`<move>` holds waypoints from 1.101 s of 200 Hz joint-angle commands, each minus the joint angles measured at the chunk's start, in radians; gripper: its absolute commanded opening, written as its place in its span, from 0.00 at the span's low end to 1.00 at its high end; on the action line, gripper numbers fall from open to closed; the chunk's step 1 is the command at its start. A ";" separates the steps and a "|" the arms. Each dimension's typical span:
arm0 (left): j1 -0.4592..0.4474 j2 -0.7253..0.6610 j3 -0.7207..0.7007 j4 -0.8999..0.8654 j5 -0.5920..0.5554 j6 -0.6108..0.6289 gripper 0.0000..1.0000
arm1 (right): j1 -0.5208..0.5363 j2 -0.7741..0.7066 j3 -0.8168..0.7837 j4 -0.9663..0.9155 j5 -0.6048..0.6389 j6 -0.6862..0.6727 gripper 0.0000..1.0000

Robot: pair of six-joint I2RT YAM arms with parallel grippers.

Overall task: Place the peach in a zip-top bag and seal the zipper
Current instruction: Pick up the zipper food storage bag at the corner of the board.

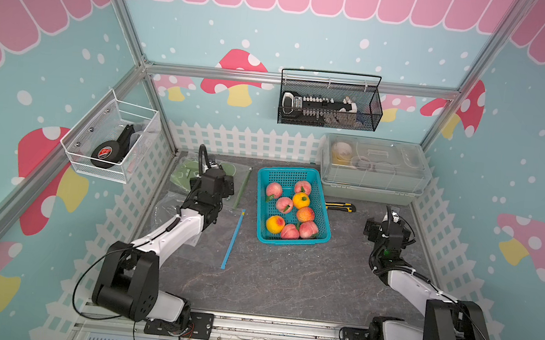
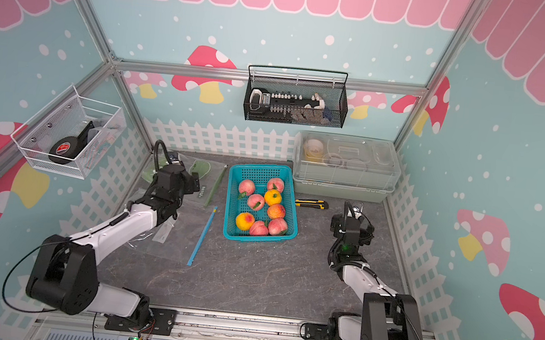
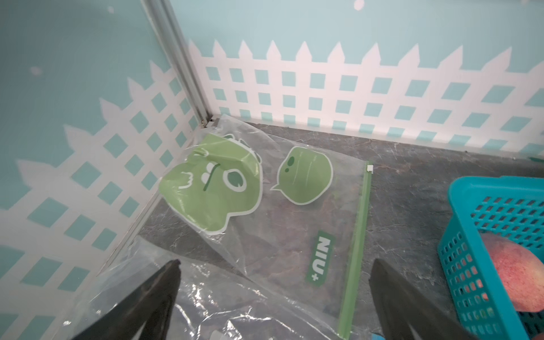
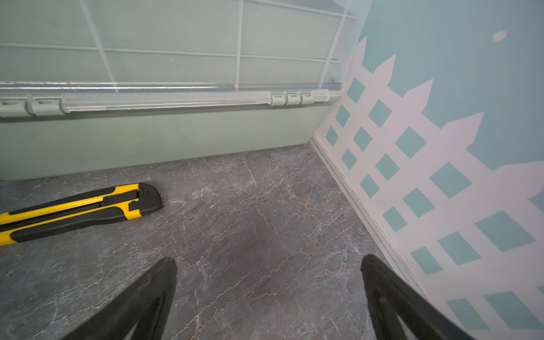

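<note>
Open tabletop (image 1: 341, 261) between basket (image 1: 325, 214) and right pincer (image 4: 269, 262)

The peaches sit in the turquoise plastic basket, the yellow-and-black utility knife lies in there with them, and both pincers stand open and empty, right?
No: the yellow-and-black utility knife lies not in the turquoise plastic basket but on the grey tabletop beside it, as both top views show. The peaches sit in the basket, and the left pincer and right pincer stand open and empty.
</note>
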 commanded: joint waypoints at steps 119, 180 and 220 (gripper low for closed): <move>-0.034 0.673 0.716 -0.546 0.147 0.196 0.54 | -0.006 0.005 0.029 -0.080 0.044 0.037 0.99; -0.029 0.755 0.774 -0.582 0.148 0.212 0.50 | -0.006 0.021 0.036 -0.083 0.033 0.037 0.99; -0.023 0.775 0.777 -0.583 0.130 0.209 0.45 | -0.006 0.032 0.043 -0.086 0.029 0.036 0.99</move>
